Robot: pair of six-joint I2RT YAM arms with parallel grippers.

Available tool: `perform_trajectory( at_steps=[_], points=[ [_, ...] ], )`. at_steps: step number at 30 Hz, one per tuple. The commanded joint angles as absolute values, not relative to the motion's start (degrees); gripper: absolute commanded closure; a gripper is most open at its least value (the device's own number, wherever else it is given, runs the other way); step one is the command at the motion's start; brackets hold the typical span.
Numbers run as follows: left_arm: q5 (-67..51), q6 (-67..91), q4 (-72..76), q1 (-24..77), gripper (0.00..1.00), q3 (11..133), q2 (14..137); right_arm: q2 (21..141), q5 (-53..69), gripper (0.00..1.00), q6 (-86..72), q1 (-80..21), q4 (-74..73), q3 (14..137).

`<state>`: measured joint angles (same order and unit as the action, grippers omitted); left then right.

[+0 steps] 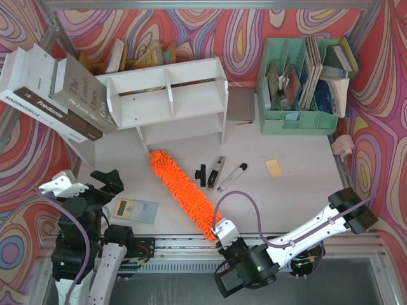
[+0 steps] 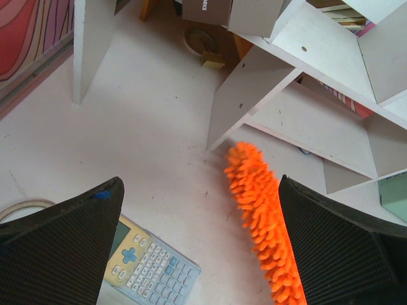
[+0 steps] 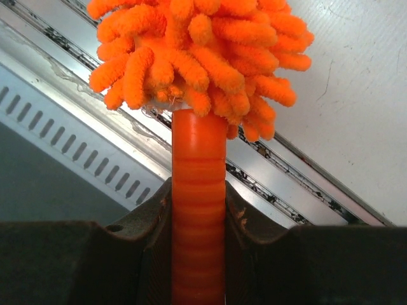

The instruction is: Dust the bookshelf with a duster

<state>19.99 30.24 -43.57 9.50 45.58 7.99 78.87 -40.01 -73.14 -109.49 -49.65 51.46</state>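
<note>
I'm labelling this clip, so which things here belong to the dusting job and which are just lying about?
For the job: bookshelf; duster; right claw, shut on the duster's handle.
Lying about: calculator; stacked books; green file organiser; marker pen; yellow sticky note.

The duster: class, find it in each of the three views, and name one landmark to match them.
Top external: the duster lies diagonally mid-table, below the bookshelf.
Left wrist: lower right, tip near the bookshelf's foot.
Right wrist: centre, handle clamped in the right gripper.
Shared landmark: the white table.
</note>
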Motion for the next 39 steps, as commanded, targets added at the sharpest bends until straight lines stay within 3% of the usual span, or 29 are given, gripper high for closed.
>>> perform_trajectory(
  at_steps=[1,11,33,39],
  points=[
    [20.0,30.5,-43.5,9.7,0.01,45.2,8.0,79.2,-45.1,1.0,-78.7,-110.5,-52.3,50.2],
    [19.9,30.5,-43.3,9.7,0.01,45.3,8.1,80.1,-49.9,1.0,-83.4,-109.2,-54.0,50.2],
    [20.0,30.5,-43.3,9.7,0.01,45.2,8.2,84.8,-41.1,1.0,-43.5,-91.9,-19.7,52.4],
    [20.0,30.5,-43.2,9.7,0.02,45.2,8.0,86.8,-42.9,1.0,-51.0,-89.9,-27.5,53.9]
  ],
)
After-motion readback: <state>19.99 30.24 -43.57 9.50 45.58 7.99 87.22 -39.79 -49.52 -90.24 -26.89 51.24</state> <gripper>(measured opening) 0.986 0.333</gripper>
